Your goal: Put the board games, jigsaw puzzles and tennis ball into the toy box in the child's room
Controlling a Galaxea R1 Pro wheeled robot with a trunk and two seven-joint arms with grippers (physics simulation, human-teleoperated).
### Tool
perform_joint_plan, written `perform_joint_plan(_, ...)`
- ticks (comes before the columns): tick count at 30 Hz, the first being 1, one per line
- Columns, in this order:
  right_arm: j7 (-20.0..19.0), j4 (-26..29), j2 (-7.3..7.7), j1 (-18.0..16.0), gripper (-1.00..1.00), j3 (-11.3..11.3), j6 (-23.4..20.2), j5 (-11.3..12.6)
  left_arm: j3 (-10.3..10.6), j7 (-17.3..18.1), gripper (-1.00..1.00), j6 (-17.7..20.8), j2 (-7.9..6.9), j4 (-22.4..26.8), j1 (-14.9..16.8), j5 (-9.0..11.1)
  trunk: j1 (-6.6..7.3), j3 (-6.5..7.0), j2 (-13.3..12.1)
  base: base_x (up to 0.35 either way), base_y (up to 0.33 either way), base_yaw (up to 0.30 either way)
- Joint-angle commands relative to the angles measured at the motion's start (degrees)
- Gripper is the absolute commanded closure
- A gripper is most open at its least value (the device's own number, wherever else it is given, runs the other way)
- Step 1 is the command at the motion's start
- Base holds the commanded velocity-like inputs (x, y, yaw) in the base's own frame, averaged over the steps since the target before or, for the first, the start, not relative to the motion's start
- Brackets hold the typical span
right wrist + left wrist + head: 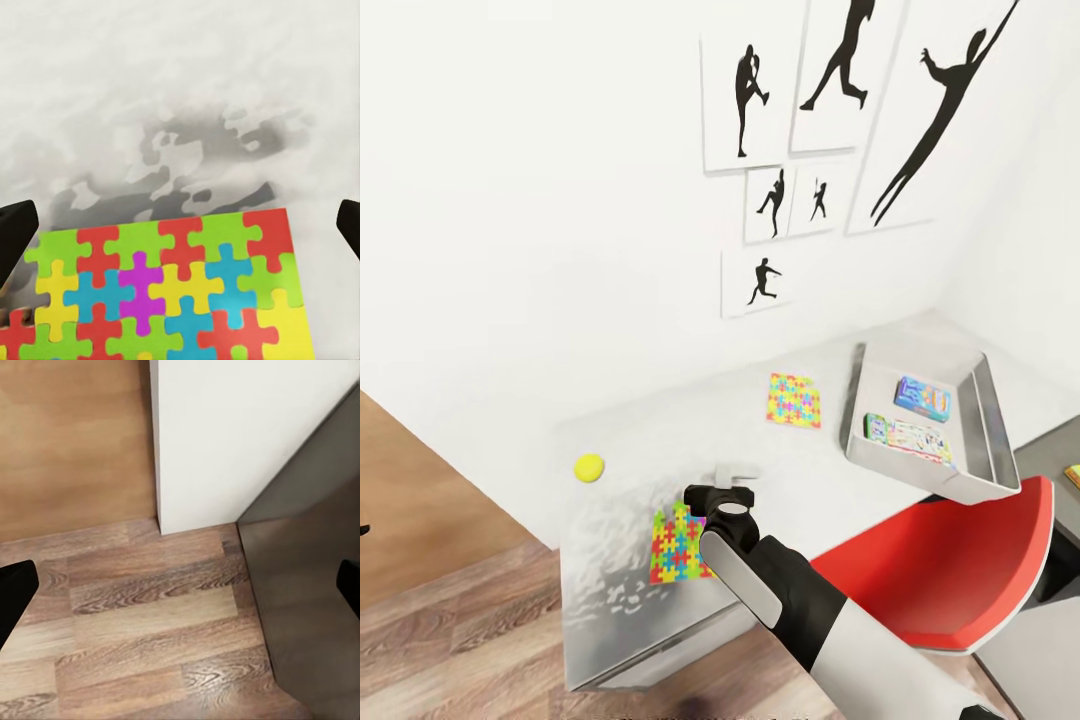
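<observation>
My right gripper (722, 484) hangs open low over the near jigsaw puzzle (672, 548), a square of bright interlocking pieces (165, 296) on the pale table (660, 440). Its dark fingertips (15, 240) stand wide apart, with nothing between them. The second jigsaw puzzle (794, 400) lies further back. The yellow tennis ball (589, 467) rests near the table's left edge. The grey toy box (1000, 440) stands at the right, holding a blue board game (922, 397) and pale and green box art (905, 438) beside it. My left gripper (180, 589) is open over the wood floor.
A red chair (950, 570) stands against the table's front right, close to my right arm. Black silhouette posters (840, 120) hang on the white wall. A colourful flat corner (1074, 475) shows on the dark-grey top at the right edge. A dark cabinet side (315, 585) stands by the left gripper.
</observation>
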State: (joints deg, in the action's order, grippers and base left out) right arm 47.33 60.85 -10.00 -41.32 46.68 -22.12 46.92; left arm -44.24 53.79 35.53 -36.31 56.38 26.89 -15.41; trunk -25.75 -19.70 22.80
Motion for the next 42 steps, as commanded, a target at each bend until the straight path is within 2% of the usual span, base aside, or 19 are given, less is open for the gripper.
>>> perform_joint_plan(1,0.4,0.05,0.0,-0.08,-1.0,0.08,-0.29,0.23,-0.15,0.47,-1.0,0.36,0.02,0.05,0.1,-0.41,-0.03,-0.2,0.12,0.0,0.0,0.0)
perform_joint_plan(12,0.4,0.11,0.0,-0.08,-1.0,0.14,-0.29,0.24,-0.15,0.51,-1.0,0.21,0.02,0.05,0.1,-0.35,-0.03,-1.0,0.12,0.0,0.0,0.0)
perform_joint_plan(42,0.4,0.15,0.0,-0.04,-1.0,0.25,-0.29,0.21,-0.15,0.61,-1.0,0.16,0.02,0.1,0.1,-0.32,-0.03,-1.07,0.12,0.028,0.013,0.0)
